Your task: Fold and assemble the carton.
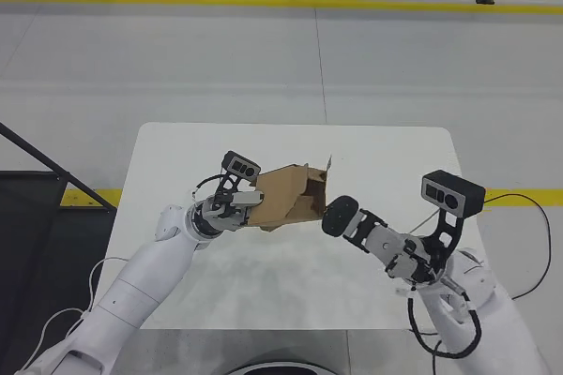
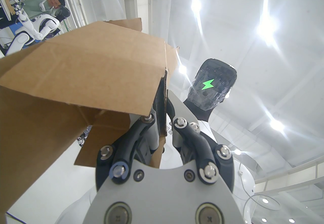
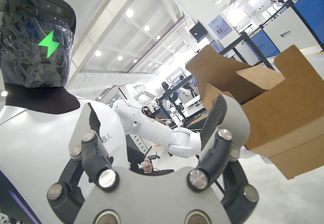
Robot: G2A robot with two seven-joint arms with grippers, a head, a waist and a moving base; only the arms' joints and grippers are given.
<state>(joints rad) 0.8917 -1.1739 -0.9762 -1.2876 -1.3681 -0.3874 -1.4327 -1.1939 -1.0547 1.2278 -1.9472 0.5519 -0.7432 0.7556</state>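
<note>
A brown cardboard carton [image 1: 286, 197] hangs above the middle of the white table [image 1: 375, 150], partly folded, with its flaps loose. My left gripper [image 1: 242, 202] is shut on the carton's left end; in the left wrist view the carton [image 2: 76, 70] has one wall pinched between the fingers [image 2: 158, 106] of that gripper [image 2: 165, 108]. My right gripper [image 1: 338, 216] is open just beside the carton's open right end. In the right wrist view the carton [image 3: 273, 113] sits right against one ribbed finger [image 3: 215, 113] of the open gripper [image 3: 154, 118], nothing between the jaws.
The table is bare around the carton. A black panel [image 1: 19, 244] and a dark pole [image 1: 38, 155] stand off the table's left side. A yellow floor line [image 1: 535, 197] runs behind the table.
</note>
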